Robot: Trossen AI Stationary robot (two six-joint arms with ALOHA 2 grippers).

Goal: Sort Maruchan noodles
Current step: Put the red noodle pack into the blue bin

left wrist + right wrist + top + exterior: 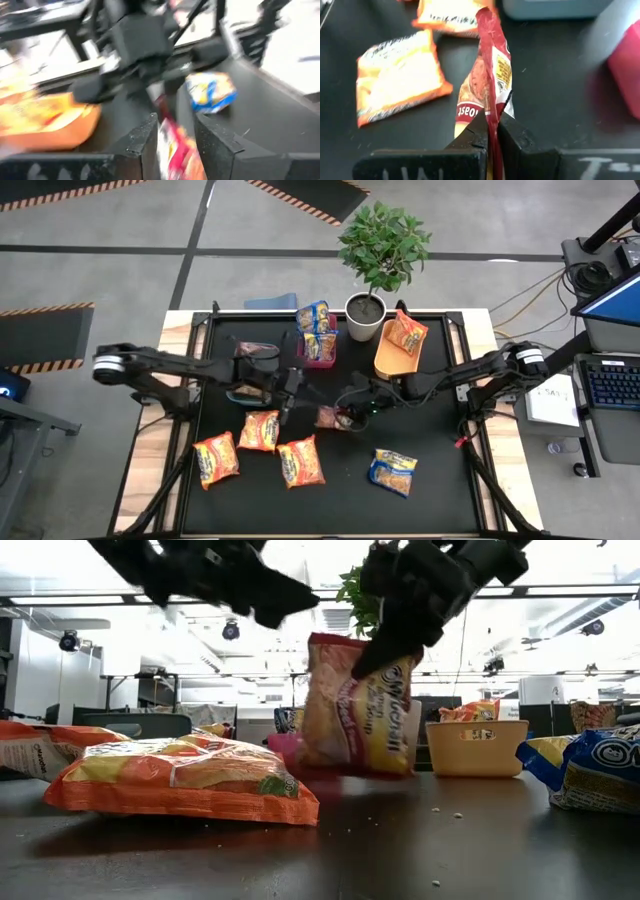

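Right gripper (492,135), its two dark fingers pinched together on the edge of a red-maroon crinkly plastic ramen packet (487,85), holds that packet upright above the black table mat (440,490), near the mat's centre. In the low view the packet (355,710) hangs clear of the surface. Left gripper (175,137) faces it from nine o'clock, its fingers parted on either side of the same packet's other edge; whether they touch it cannot be told.

Three orange-yellow packets (262,430) lie toward seven o'clock of the held one, and a blue-yellow packet (393,470) lies toward five o'clock. At twelve o'clock stand a red plastic bin (318,352) holding blue-yellow packets, a potted green plant (378,255), and an orange plastic bin (395,352) with an orange packet.
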